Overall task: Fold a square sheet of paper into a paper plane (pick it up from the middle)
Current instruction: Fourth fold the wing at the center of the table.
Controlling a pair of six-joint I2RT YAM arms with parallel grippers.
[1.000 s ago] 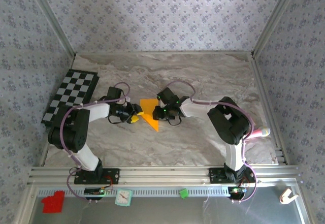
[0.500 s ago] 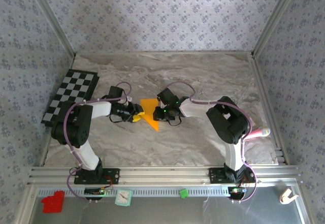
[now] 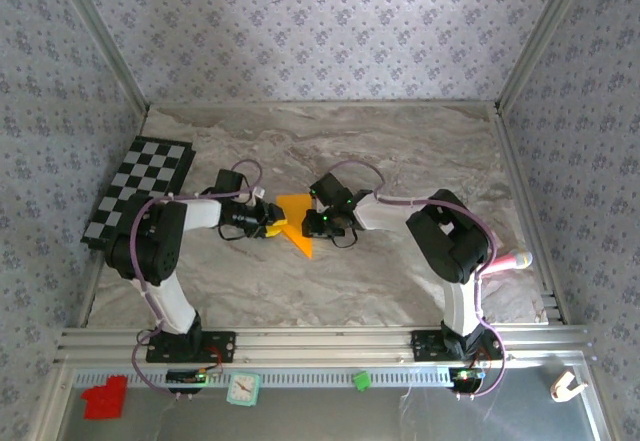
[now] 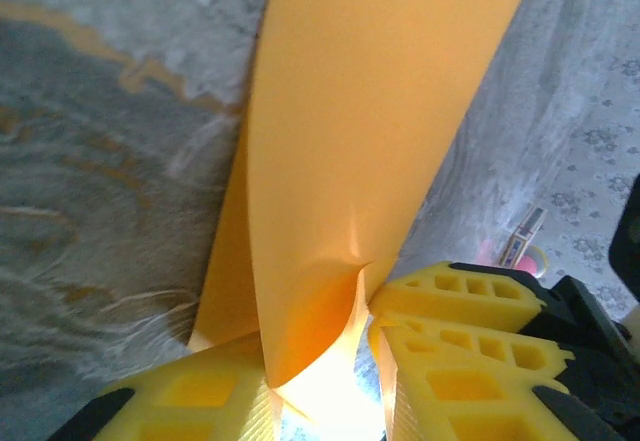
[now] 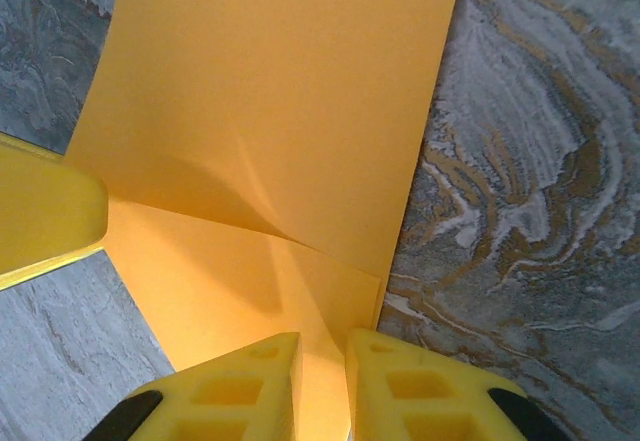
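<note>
Handling an orange sheet from both sides, mid-table.

Resting near the middle of the marbled table, partly folded, with a pointed tip toward the near edge and an upper flap lifted and bowed. Met at its right side by the right gripper, with jaws drawn to a narrow slit on the paper's layers. Straddled at its left side by the left gripper — yellow fingers narrowed about a curled, dimpled lip of paper, with a lit gap between them; cannot tell whether truly clamped there. From the right wrist, one finger of the left gripper seen at the sheet's left edge. Well apart from the checkered mat at the table's left side.
</note>
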